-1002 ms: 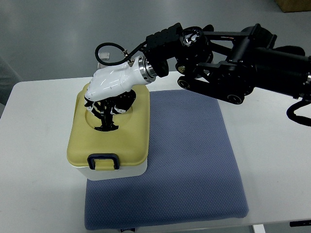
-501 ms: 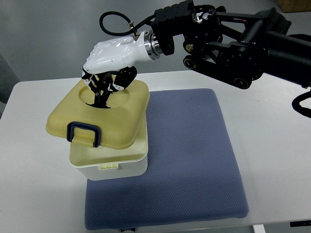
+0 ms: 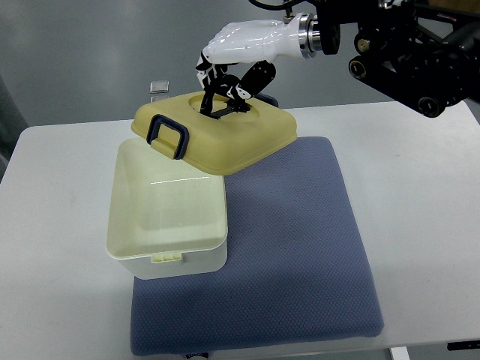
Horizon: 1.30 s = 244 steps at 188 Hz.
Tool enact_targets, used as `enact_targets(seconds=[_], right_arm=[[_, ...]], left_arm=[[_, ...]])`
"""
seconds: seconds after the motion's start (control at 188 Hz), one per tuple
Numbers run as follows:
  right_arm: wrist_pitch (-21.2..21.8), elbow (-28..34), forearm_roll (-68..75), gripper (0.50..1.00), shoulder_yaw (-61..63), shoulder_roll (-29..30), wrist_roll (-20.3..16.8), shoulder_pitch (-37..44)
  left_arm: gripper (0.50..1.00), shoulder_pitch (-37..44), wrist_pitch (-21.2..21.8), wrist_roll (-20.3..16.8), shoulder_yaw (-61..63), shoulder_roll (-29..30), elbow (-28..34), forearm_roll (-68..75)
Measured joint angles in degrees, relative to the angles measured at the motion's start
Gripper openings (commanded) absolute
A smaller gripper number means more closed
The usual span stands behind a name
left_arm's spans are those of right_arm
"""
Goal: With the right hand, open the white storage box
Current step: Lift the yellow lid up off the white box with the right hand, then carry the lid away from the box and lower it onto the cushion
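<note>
Right hand (image 3: 229,82) grasps lid (image 3: 217,133) tilted, latch (image 3: 168,135) end left; box (image 3: 166,214) open.

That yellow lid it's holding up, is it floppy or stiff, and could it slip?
Probably stiff: the lid keeps its flat shape though the right hand grips only its top recess. Likely light, since the fingers alone carry it. It hangs tilted, so slipping seems possible.

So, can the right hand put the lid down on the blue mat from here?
Probably yes. The right hand holds the lid lifted clear of the box, already partly above the mat, and the mat's right part is bare.
</note>
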Motion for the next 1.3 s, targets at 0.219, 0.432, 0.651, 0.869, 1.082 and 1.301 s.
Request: enact_targets(seconds=[0.219, 0.432, 0.651, 0.869, 1.082, 1.301], right_arm=[[-2.01, -1.15, 0.03, 0.500, 0.01, -3.23, 0.08, -3.24], [-3.85, -1.60, 0.05, 0.500, 0.01, -5.90, 0.69, -6.80], [-5.96, -1.85, 0.01, 0.500, -0.39, -6.99, 1.09, -10.32], [-8.02, -2.06, -0.26, 0.500, -1.26, -7.70, 1.19, -13.36], [-9.21, -2.23, -0.50, 0.500, -1.39, -7.80, 1.19, -15.75], [-9.97, -2.76, -0.97, 0.500, -1.49, -7.85, 1.83, -17.47]], left_arm=[[1.000, -0.02, 0.00, 0.00, 0.00, 0.00, 0.00, 0.00], [1.000, -0.02, 0.00, 0.00, 0.00, 0.00, 0.00, 0.00], [1.000, -0.01, 0.00, 0.00, 0.00, 0.00, 0.00, -0.01], [1.000, 0.00, 0.00, 0.00, 0.00, 0.00, 0.00, -0.02], [1.000, -0.02, 0.00, 0.00, 0.00, 0.00, 0.00, -0.02], [1.000, 0.00, 0.00, 0.00, 0.00, 0.00, 0.00, -0.02]])
